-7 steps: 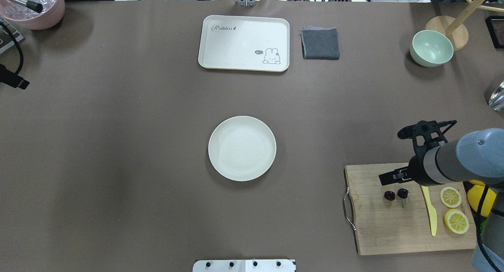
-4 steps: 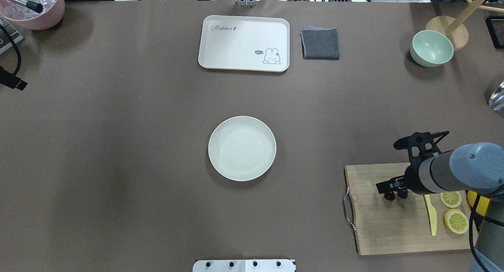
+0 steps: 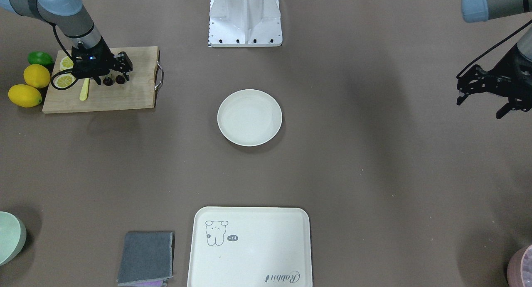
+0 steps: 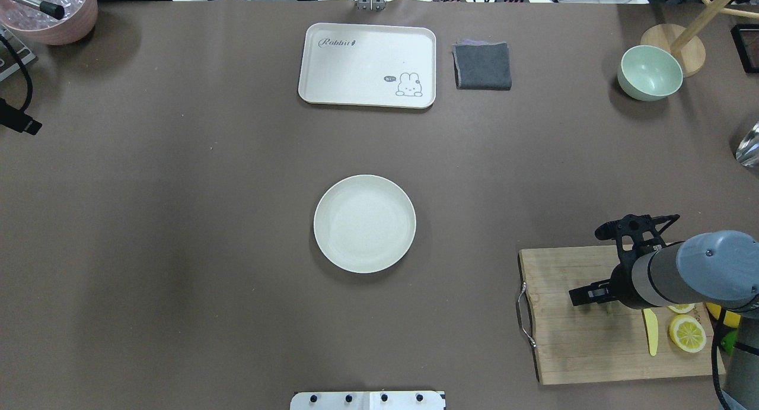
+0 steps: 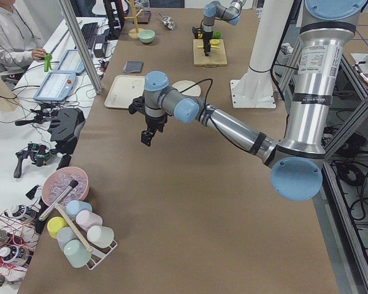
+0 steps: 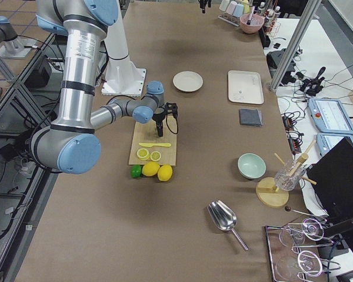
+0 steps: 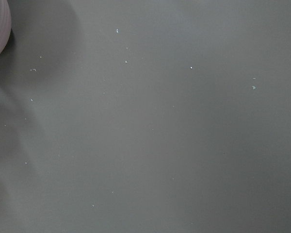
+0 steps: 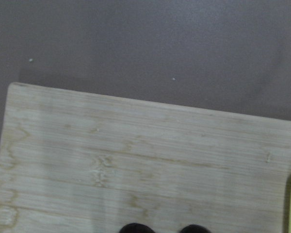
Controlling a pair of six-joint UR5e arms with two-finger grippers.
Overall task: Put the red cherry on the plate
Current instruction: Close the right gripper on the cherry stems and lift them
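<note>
While I watch remotely, the pair of tiny, round, dark red cherries (image 3: pixel 107 81) lies on the rectangular wooden cutting board (image 4: pixel 569 345). Clock directions refer to the overhead view, with the round, shallow cream-white plate (image 4: pixel 364 223) as the centre of the dial.

- **Board:** it sits at 4 o'clock, well apart from the plate.
- **Right gripper (image 3: pixel 112 73):** it is low over the cherries. In the front-facing view its jaws stand apart, one finger on each side of the pair. I cannot tell whether either finger touches the fruit.
- **Overhead view:** the right gripper and wrist hide the cherries.
- **Right wrist view:** two dark round tops (image 8: pixel 136 228) show at the 6 o'clock edge of the frame, with board grain above them.
- **Also on the board:** a pale yellow plastic knife (image 4: pixel 651 333) and cut lemon slices (image 4: pixel 688 333) lie beyond the cherries, toward 3 o'clock on the board.
- **Beside the board:** two whole yellow lemons (image 3: pixel 36 76) and a green lime (image 3: pixel 40 57) rest just off its outer end.
- **Left gripper (image 3: pixel 479 108):** it hangs above the brown table mat (image 4: pixel 178 250) near 9 o'clock, its jaws spread wide.
- **Farther objects:** the cream rectangular tray with a rabbit drawing (image 4: pixel 356 60) is at 12 o'clock, a folded grey cloth (image 4: pixel 482 66) at 1 o'clock, and a mint-green bowl (image 4: pixel 649 72) at 2 o'clock.
</note>
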